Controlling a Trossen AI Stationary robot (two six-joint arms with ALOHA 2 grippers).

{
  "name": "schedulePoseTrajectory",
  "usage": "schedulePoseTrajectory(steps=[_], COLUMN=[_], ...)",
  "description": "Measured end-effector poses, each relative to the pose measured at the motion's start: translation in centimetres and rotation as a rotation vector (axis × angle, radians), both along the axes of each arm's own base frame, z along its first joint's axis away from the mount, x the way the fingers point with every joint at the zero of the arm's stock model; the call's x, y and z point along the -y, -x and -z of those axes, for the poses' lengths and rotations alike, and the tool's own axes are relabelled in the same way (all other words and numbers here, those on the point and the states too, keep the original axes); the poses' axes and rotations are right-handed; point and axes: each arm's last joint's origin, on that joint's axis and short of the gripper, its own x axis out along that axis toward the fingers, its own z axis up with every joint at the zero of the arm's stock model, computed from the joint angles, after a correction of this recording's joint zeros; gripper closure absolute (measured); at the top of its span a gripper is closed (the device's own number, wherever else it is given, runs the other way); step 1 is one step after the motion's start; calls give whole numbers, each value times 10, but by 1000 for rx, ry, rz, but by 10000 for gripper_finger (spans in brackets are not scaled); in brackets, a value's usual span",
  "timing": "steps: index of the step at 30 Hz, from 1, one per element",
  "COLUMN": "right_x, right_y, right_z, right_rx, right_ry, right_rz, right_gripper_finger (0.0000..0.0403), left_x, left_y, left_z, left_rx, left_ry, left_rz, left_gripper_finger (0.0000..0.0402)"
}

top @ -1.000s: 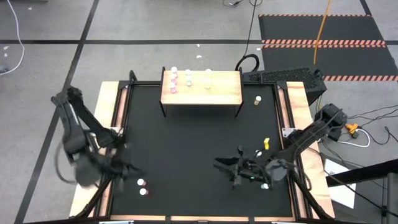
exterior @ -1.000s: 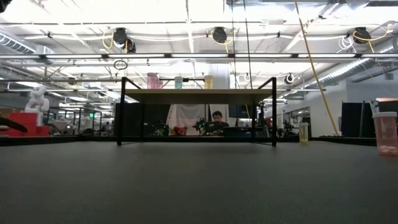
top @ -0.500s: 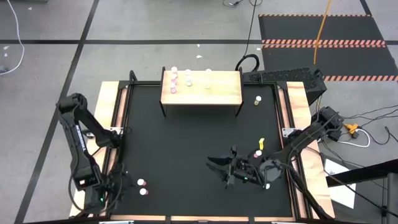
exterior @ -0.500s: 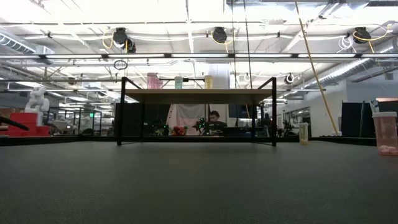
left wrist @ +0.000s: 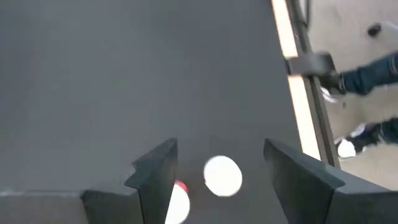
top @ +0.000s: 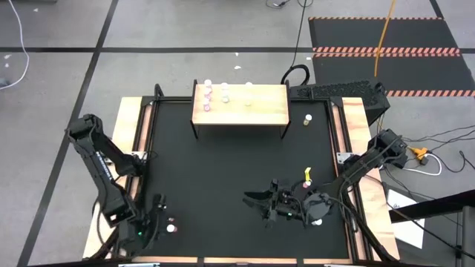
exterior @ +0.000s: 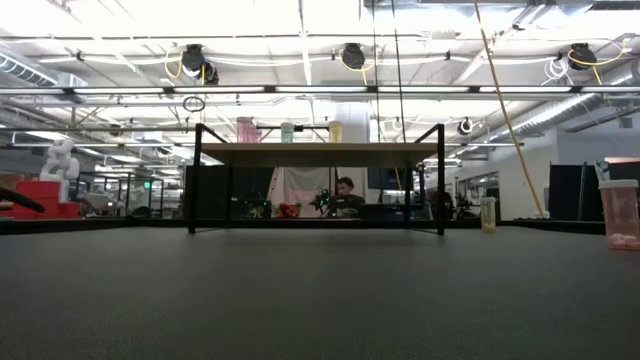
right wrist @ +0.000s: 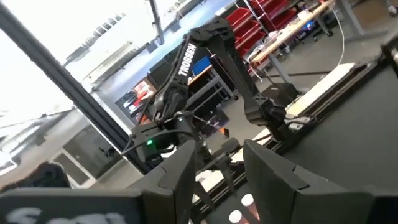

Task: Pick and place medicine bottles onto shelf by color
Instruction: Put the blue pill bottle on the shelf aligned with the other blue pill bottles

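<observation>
White cap (left wrist: 222,175) sits between my parted left gripper (left wrist: 221,180) fingers; second bottle (left wrist: 178,202) half hidden. Right gripper's (right wrist: 217,180) jaws slightly apart, empty.

Left gripper (top: 157,222) in high view: dark on dark mat, fingers too small to separate. Left wrist view: two white caps betw fingers, one (left wrist: 222,175) whole, the other (left wrist: 178,204) partly behind a finger (left wrist: 155,177) and cut by the frame edge; bodies hidden under caps, colour unclear apart from a red-pink sliver.

Right gripper (top: 256,202): dark tangle in high view, can't tell if anything is held. Right wrist view: two small caps (right wrist: 241,208) at frame edge, blurred.

Shelf (top: 260,111) bottles (top: 207,97): tiny, colours hard to tell from above. Low view: pink bottle (exterior: 622,213) cut off at frame edge.
</observation>
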Motion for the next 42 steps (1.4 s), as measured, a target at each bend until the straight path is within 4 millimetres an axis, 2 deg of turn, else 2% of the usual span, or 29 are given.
schedulePoseTrajectory(steps=[4, 11, 17, 21, 25, 33, 38, 42], right_x=[6, 18, 21, 19, 18, 20, 24, 29], right_y=[10, 28, 28, 24, 23, 22, 20, 26], right_z=[-21, -52, -53, -45, -40, -38, -35, -30], right_rx=[38, 90, 76, 35, 8, -6, -45, -156], right_ry=[56, 185, 236, 224, 202, 188, 203, 233], right_rz=[-30, -64, -50, -60, -68, -65, -34, -28], right_gripper_finger=[273, 273, 273, 273, 273, 273, 273, 273], left_x=[-10, -4, 4, 5, 4, -1, -11, -24], left_y=[-13, -13, -10, -11, -16, -25, -38, -59], left_z=[-3, -5, -5, 4, 13, 12, 11, 7], left_rx=[-16, -63, -4, -19, -44, -44, -31, 80], left_ry=[24, 38, -17, -68, -97, -82, -28, -23], left_rz=[-37, 194, 374, 398, 383, 329, 79, -62], left_gripper_finger=[161, 161, 161, 161, 161, 161, 161, 160])
